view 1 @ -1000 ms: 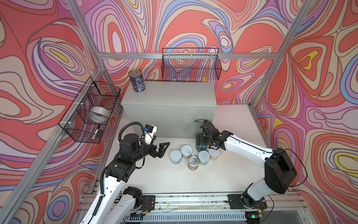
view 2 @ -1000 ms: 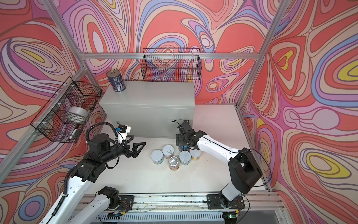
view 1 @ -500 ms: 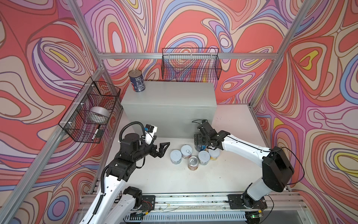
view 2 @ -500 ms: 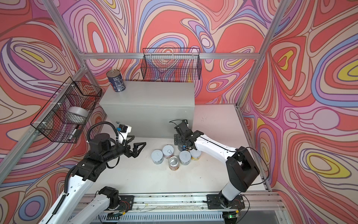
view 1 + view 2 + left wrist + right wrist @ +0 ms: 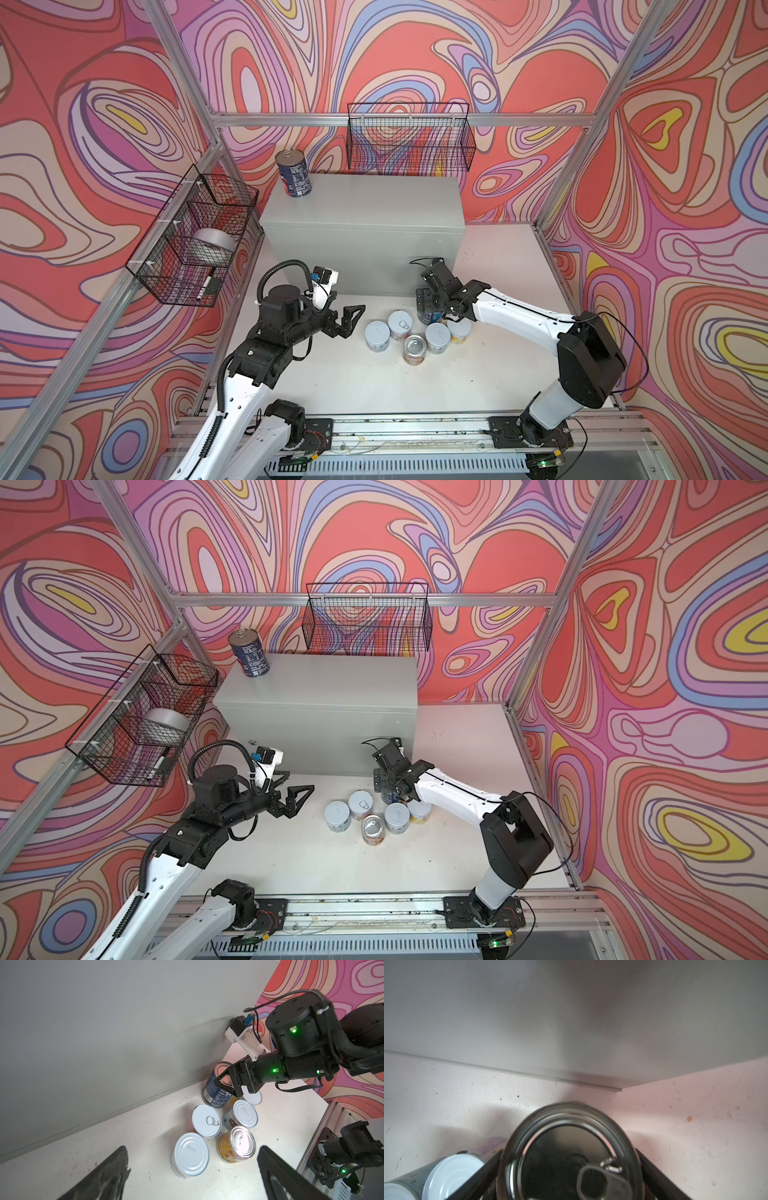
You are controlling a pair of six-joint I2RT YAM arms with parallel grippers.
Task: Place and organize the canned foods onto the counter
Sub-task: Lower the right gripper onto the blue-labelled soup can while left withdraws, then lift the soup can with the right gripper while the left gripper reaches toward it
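Observation:
One tall dark-blue can (image 5: 294,173) (image 5: 249,654) stands at the back left corner of the grey counter (image 5: 365,203) (image 5: 324,688). A second tall blue can (image 5: 430,318) (image 5: 216,1093) (image 5: 571,1157) stands on the white table by the counter's front. My right gripper (image 5: 430,309) (image 5: 388,789) (image 5: 568,1152) is open around it from above, a finger on each side. Several short cans (image 5: 377,336) (image 5: 395,817) (image 5: 192,1155) cluster just in front. My left gripper (image 5: 353,320) (image 5: 301,800) (image 5: 192,1153) hovers open and empty, left of the cluster.
A black wire basket (image 5: 166,274) on the left wall holds a grey tape roll (image 5: 214,247) and a marker. Another wire basket (image 5: 409,137) hangs on the back wall above the counter. An aluminium rail (image 5: 395,428) runs along the table's front edge.
My right gripper has shifted slightly left over the tall blue can on the table. The left arm and the short cans have not moved.

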